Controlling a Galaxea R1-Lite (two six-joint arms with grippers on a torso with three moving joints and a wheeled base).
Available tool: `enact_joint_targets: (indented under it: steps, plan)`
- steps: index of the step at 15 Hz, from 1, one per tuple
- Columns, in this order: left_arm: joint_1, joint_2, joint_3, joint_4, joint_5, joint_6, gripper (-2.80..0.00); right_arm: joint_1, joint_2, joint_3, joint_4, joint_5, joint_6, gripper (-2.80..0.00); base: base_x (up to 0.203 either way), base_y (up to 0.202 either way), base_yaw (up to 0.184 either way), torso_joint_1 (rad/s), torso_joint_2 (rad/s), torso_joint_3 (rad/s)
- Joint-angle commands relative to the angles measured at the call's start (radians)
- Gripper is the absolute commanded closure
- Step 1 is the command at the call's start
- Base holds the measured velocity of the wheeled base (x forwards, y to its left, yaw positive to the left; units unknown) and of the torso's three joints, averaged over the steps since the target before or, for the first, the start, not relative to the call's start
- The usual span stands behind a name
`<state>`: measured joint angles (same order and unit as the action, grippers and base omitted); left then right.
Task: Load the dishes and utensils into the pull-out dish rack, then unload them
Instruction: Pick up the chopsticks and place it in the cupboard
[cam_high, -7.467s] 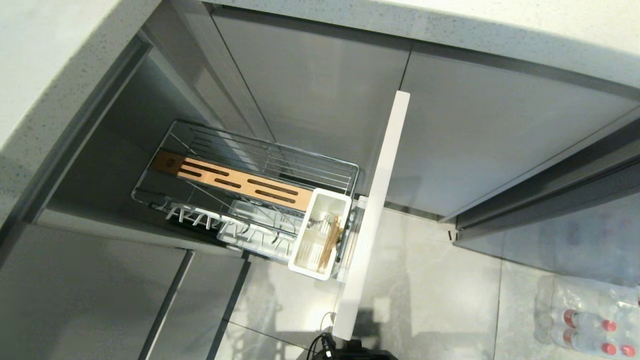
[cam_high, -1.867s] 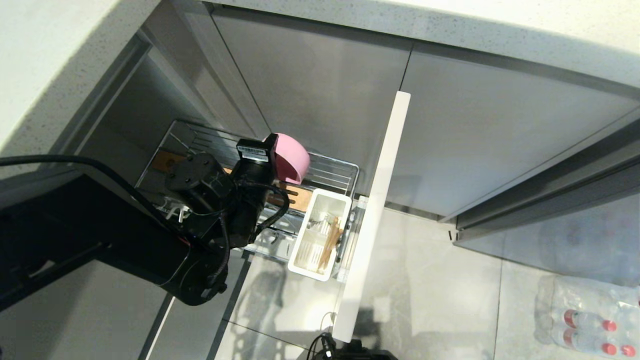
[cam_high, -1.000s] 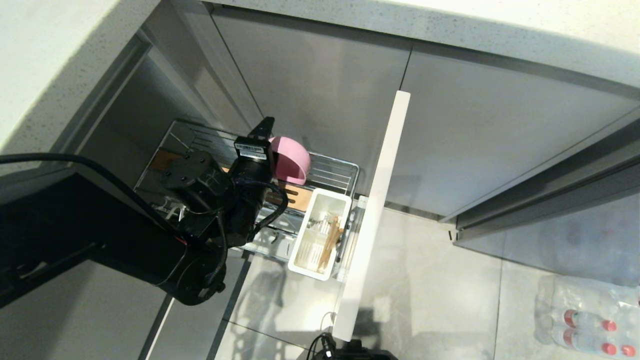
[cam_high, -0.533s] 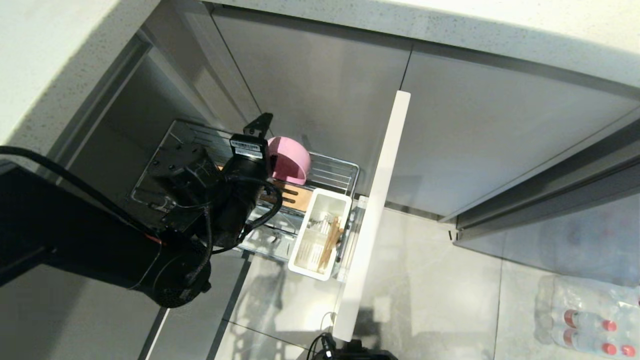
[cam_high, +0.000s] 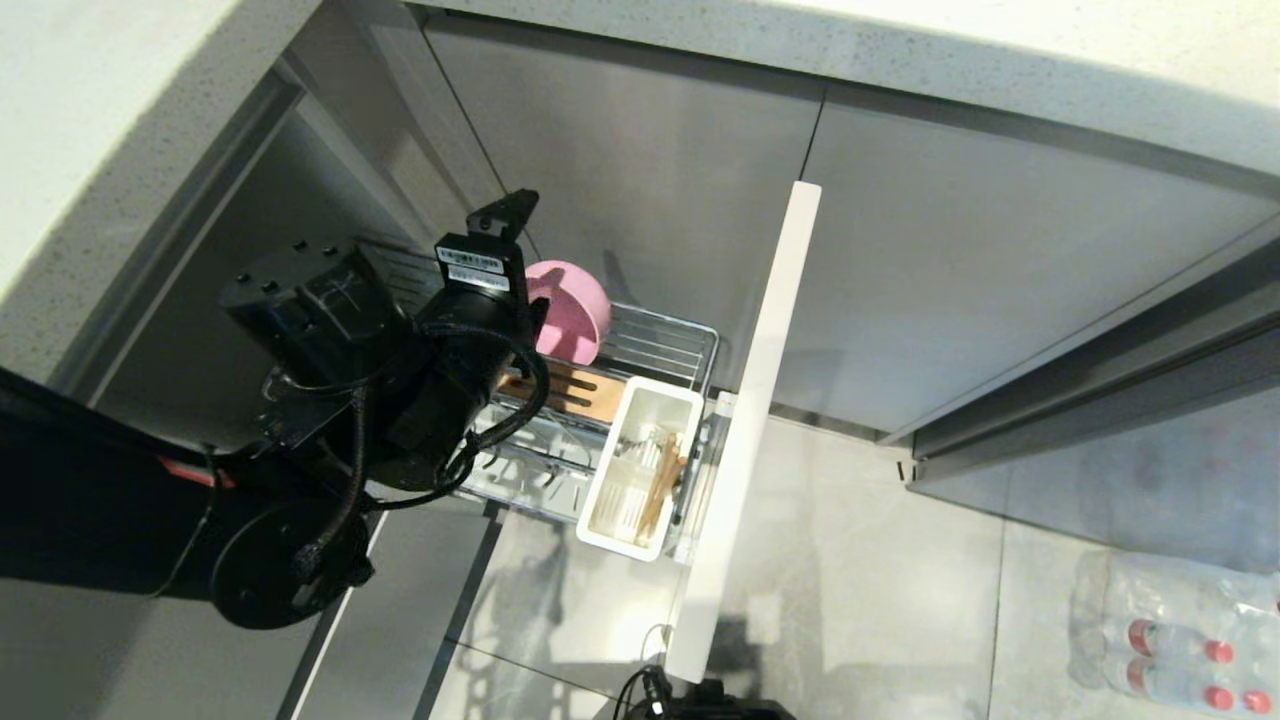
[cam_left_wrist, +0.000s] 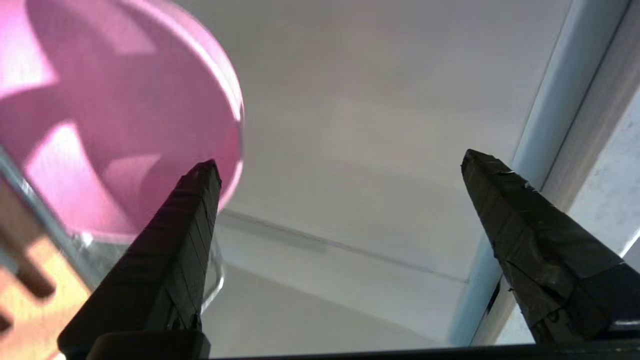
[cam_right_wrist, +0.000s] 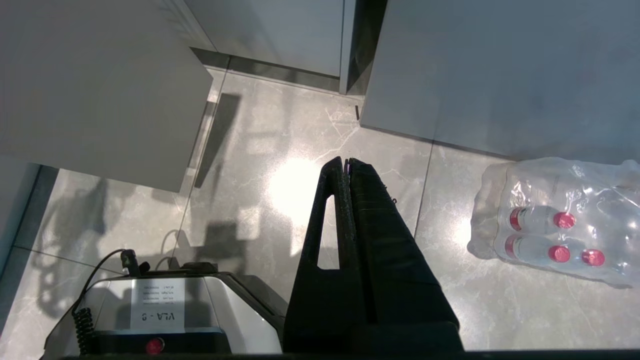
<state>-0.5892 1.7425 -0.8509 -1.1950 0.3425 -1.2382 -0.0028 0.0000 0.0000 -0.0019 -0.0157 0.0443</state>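
Observation:
The pull-out dish rack (cam_high: 660, 345) stands drawn out of the cabinet, with its pale front panel (cam_high: 750, 430) toward me. A pink bowl (cam_high: 568, 312) lies tipped on the wire basket above the slotted wooden strip (cam_high: 575, 390). My left gripper (cam_high: 520, 255) hangs open just beside the bowl, holding nothing. In the left wrist view the bowl (cam_left_wrist: 100, 115) sits off to one side of the left gripper (cam_left_wrist: 340, 162), behind one fingertip (cam_left_wrist: 200, 185). Wooden chopsticks (cam_high: 663, 482) stand in the white utensil cup (cam_high: 612, 520). My right gripper (cam_right_wrist: 346, 161) is shut, parked and pointing at the floor.
Grey cabinet fronts (cam_high: 650, 170) close in behind the rack under a speckled counter (cam_high: 900, 50). The white pronged plate tray (cam_high: 535, 465) lies in front of the wooden strip. A shrink-wrapped pack of water bottles (cam_right_wrist: 555, 225) lies on the tiled floor by my base (cam_right_wrist: 150, 310).
The left gripper has opened and let go of the pink bowl, then drawn up and back from it. The bowl stays in the rack, tipped a little further over.

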Motion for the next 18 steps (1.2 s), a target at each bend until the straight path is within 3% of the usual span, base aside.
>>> enact_joint_targets:
  steps: [1, 4, 8, 10, 11, 13, 16, 18]
  plan:
    - [-0.01, -0.045, -0.005, 0.026, 0.007, -0.007, -2.8, 0.0, 0.0, 0.0, -0.001, 0.0, 0.0, 0.0, 0.0, 0.0, 0.0, 0.0, 0.0, 0.0]
    - [-0.015, -0.051, 0.002, 0.034, 0.014, -0.009, -2.8, 0.0, 0.0, 0.0, -0.001, 0.0, 0.0, 0.0, 0.0, 0.0, 0.0, 0.0, 0.0, 0.0]
    - [-0.017, -0.072, 0.003, 0.157, 0.066, -0.006, -2.8, 0.0, 0.0, 0.0, -0.001, 0.0, 0.0, 0.0, 0.0, 0.0, 0.0, 0.0, 0.0, 0.0]
    - [-0.03, -0.104, 0.0, 0.165, 0.065, 0.039, -2.8, 0.0, 0.0, 0.0, -0.001, -0.001, 0.0, 0.0, 0.0, 0.0, 0.0, 0.0, 0.0, 0.0]
    - [-0.036, -0.118, -0.01, 0.163, 0.063, 0.083, 0.0, 0.0, 0.001, 0.0, -0.001, 0.0, 0.0, 0.0, 0.0, 0.0, 0.0, 0.0, 0.0, 0.0]
    - [-0.051, -0.141, -0.022, 0.164, 0.06, 0.134, 0.0, 0.0, 0.001, 0.0, 0.0, 0.0, 0.0, 0.0, 0.0, 0.0, 0.0, 0.0, 0.0, 0.0]
    - [-0.099, -0.16, -0.044, 0.164, 0.061, 0.281, 0.0, 0.0, 0.0, 0.0, -0.001, -0.001, 0.0, 0.0, 0.0, 0.0, 0.0, 0.0, 0.0, 0.0]
    - [-0.107, -0.187, -0.045, 0.166, 0.06, 0.336, 0.0, 0.0, 0.0, 0.0, 0.0, 0.0, 0.0, 0.0, 0.0, 0.0, 0.0, 0.0, 0.0, 0.0]
